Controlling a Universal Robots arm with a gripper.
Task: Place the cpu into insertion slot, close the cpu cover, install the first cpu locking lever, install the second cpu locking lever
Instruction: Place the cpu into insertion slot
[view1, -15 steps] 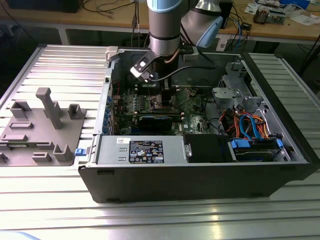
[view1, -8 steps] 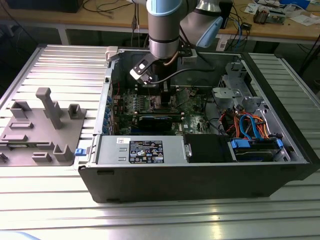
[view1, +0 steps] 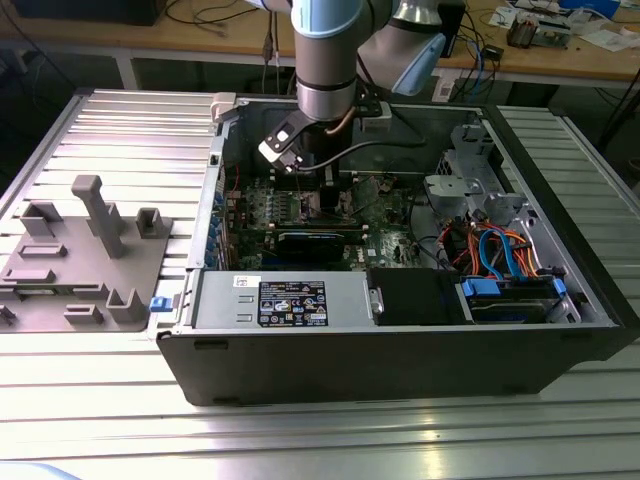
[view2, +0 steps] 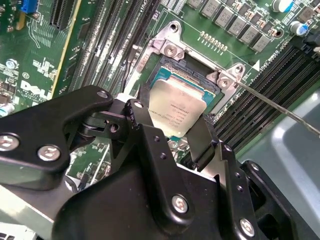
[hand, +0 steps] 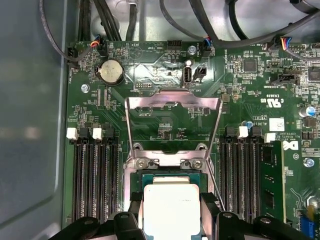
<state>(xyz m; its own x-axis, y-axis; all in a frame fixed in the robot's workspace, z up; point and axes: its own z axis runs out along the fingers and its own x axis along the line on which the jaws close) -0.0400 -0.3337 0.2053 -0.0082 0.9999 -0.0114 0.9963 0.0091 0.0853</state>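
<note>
Silvery cpu (view2: 176, 111) in end effector (view2: 169, 121)

Cpu (view2: 177, 107): flat silvery-grey square, clamped between the gripper's (view2: 169, 127) fingers, lying over the insertion slot (view2: 192, 67). Slot dark, metal-rimmed, directly under the fingertips. Cpu cover (hand: 150, 102): silvery cut-out frame, swung open, beyond the fingertips.

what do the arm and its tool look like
The arm is a silvery-grey tube with light blue joint covers, and a black cable runs from its wrist. The tool is matte black, built of angular plates and linkage bars dotted with silver screws.
</note>
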